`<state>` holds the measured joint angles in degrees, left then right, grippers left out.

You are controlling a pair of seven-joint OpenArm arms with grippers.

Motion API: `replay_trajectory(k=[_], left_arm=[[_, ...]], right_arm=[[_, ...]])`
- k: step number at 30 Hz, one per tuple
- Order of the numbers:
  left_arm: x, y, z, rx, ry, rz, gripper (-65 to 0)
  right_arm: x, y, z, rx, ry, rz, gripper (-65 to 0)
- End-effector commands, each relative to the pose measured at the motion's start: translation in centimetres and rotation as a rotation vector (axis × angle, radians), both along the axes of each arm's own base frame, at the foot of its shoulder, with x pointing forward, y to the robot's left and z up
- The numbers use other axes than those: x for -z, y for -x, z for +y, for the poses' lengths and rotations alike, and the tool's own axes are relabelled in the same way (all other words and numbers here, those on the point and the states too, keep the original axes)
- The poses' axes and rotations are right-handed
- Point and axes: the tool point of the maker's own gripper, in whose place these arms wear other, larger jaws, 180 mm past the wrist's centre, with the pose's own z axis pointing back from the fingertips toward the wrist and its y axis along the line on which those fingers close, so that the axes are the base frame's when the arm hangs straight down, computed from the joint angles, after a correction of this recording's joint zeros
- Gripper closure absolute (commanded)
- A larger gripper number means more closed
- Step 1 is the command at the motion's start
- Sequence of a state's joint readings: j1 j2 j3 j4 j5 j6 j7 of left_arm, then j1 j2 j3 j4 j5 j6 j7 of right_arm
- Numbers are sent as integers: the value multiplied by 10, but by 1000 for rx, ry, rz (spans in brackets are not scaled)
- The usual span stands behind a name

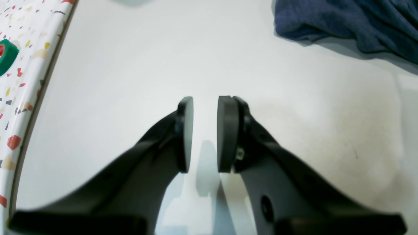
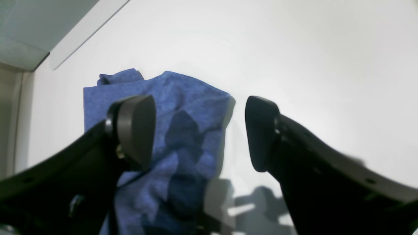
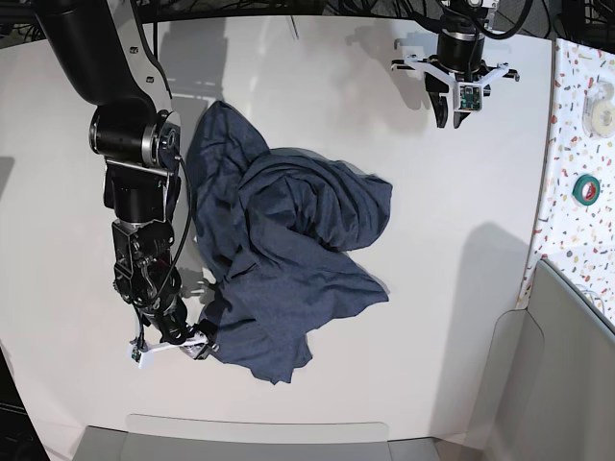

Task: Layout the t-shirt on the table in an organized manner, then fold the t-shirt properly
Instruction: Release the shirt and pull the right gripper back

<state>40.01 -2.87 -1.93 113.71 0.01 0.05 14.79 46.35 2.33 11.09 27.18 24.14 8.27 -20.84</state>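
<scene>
Base view: the t-shirt (image 3: 288,259) lies crumpled in a heap on the white bench (image 3: 432,317), left of centre, plain side showing. Its long axis runs diagonally from the upper left, near the right arm's elbow joint, to the lower hem at the bottom centre; no lettering is visible.

Right pincer (image 3: 183,348) sits at the heap's lower left edge, just beside the cloth. Right wrist view: its jaws stand wide apart, one finger (image 2: 135,130) over the blue fabric (image 2: 183,130), the other over bare bench; nothing is clamped between them.

Left pincer (image 3: 454,117) hangs near the far edge, well apart from the shirt. Left wrist view: its pads (image 1: 186,133) are parted by a narrow gap, empty, with a corner of the shirt (image 1: 352,26) at the upper right and a terrazzo-patterned strip (image 1: 23,65) bearing a green tape roll (image 1: 8,55) at left.
</scene>
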Motion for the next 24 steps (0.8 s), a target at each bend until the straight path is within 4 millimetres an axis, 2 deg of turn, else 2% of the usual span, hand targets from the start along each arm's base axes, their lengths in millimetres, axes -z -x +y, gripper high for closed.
replay_trajectory(k=[1, 8, 13, 15, 19, 24], left_arm=[[-9, -2, 0, 2, -5, -38, -130], [-9, -2, 0, 2, -5, -38, -130], [-9, -2, 0, 2, -5, -38, -130], [-9, -3, 1, 3, -6, -38, -130], [-10, -3, 1, 6, -10, -39, -130], [-10, -4, 1, 6, -10, -41, -130]], right_arm=[[-33, -19, 1, 10, -20, -73, -424], [-15, -17, 3, 82, -198, 1, -424], [-10, -14, -8, 149, -279, 5, -424], [-7, -13, -20, 211, -312, 7, -424], [0, -9, -37, 313, -315, 16, -424], [3, -8, -35, 313, -314, 20, -424]])
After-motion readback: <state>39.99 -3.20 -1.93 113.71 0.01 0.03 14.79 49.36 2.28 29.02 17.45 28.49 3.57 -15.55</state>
